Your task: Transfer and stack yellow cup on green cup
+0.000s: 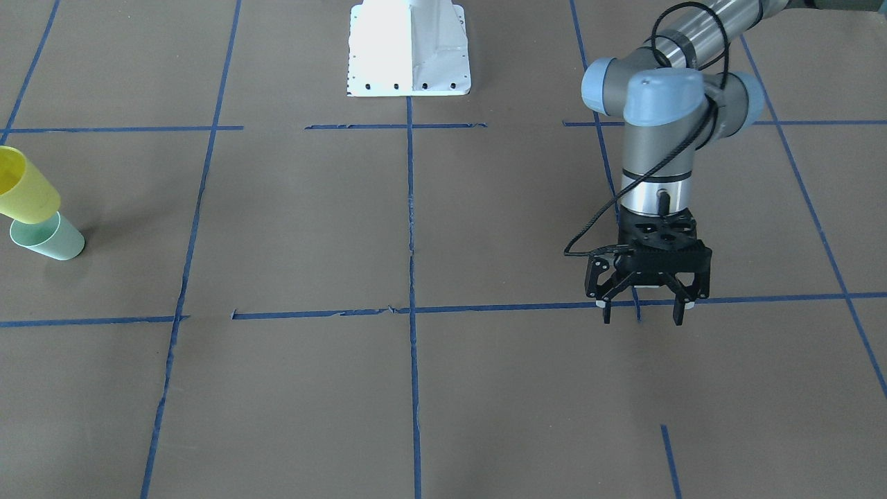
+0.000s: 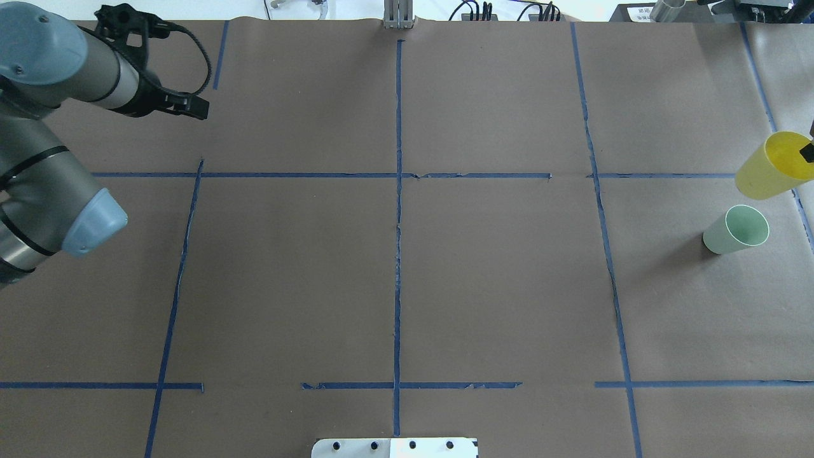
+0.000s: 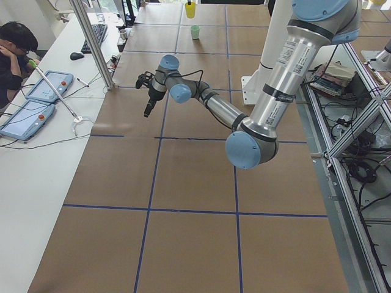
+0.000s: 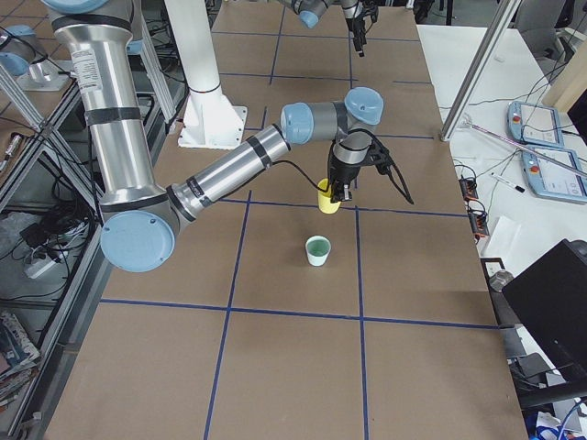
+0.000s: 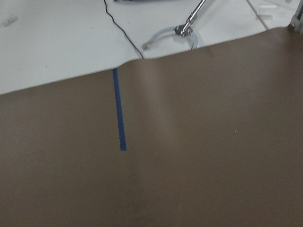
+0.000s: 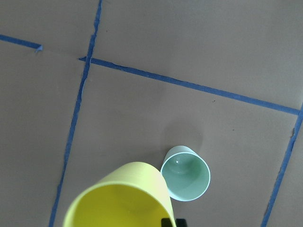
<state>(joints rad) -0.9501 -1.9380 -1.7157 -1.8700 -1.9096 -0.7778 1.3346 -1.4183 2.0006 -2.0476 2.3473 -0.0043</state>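
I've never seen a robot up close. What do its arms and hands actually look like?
Both arms are silver metal tubes ringed with black bands, with rounded pale blue-grey caps at the joints: see the left arm and the right arm, which bears a white label. The left hand is black and open-framed with two thin fingers, and a black cable loops beside its wrist.

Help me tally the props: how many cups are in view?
2. The yellow cup hangs in the right gripper above the table's right end; the green cup stands upright on the table just beside it. No others visible.
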